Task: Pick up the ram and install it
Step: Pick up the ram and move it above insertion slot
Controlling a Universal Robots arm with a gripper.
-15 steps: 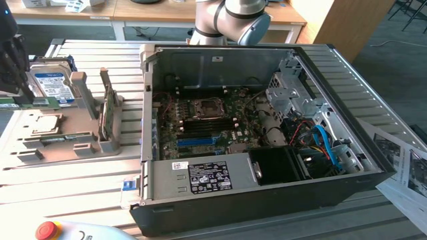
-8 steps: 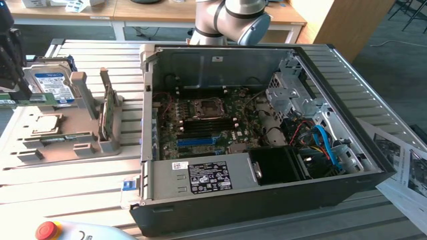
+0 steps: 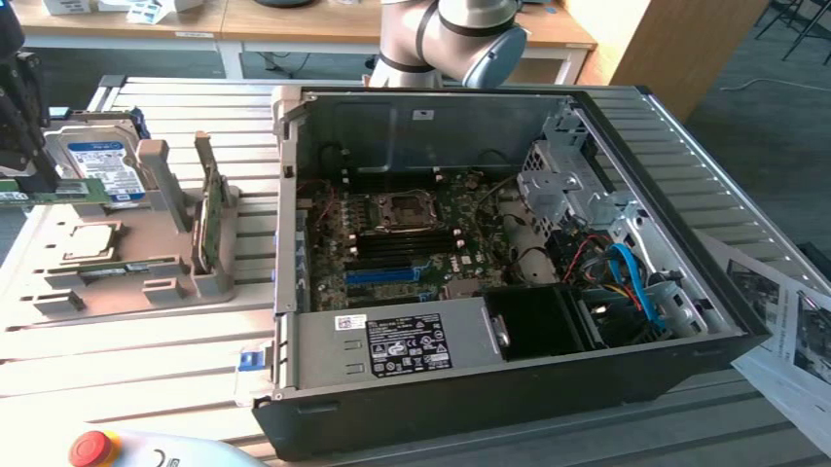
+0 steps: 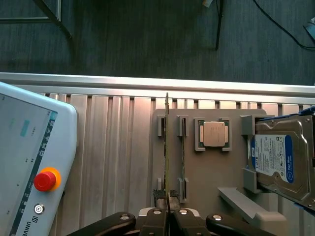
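Hidden and cut off:
- The hand (image 4: 168,215) is cropped by the frame edge in the wrist view. Its two fingers (image 4: 155,220) are clamped together on the middle of the ram (image 4: 167,147).
- The ram is seen edge-on as a thin line, so its label and chips cannot be read. It hangs over the grey tray (image 4: 211,182), at the exterior view's left, well apart from the computer (image 3: 520,394).
- The hard drive (image 4: 278,157) and control pad (image 4: 24,147) are each cut off.

Count on the table (image 3: 130,360):
- Ram: one.
- Hard drive: one.
- Processor (image 4: 212,133): one.
- Upright green card (image 3: 208,219): one.
- Open computer: one.
- Red button (image 4: 46,180): one.
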